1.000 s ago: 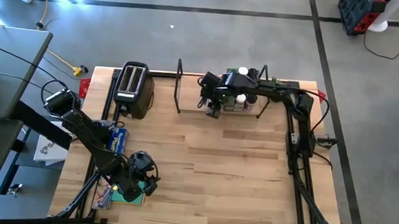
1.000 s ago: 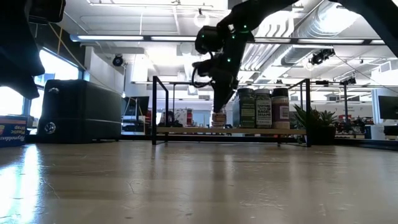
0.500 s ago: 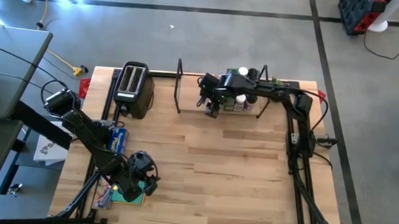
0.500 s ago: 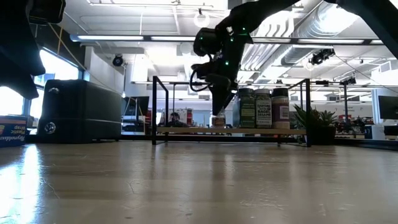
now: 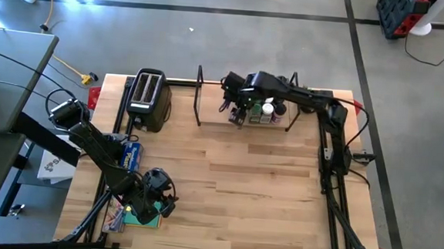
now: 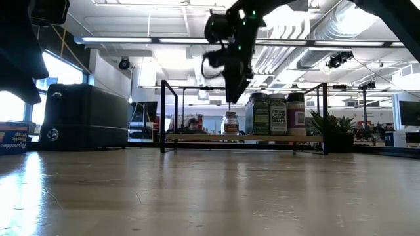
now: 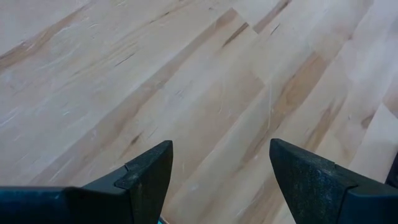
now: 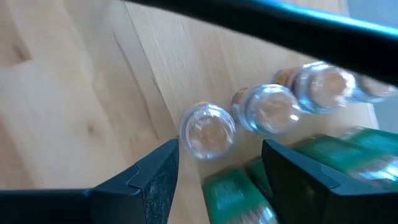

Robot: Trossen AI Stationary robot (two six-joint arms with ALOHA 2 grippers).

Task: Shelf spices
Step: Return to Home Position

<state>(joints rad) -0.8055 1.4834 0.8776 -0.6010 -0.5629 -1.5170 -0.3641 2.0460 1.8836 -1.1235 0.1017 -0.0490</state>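
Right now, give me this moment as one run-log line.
small clear-glass brown spice jar: upright on light wooden black-framed shelf | right gripper: open, above jar, apart | left gripper: open, over table's left side

Little legible print on the counter [image 6: 210, 190]

In the low view, the blue box [image 6: 13, 139] at the counter's left edge carries words that read "Plastic Wrap"; the line above them reads "Reynolds". The green-lidded jars [image 6: 269, 115] on the shelf [image 6: 197, 137] have printed labels, too small to read.
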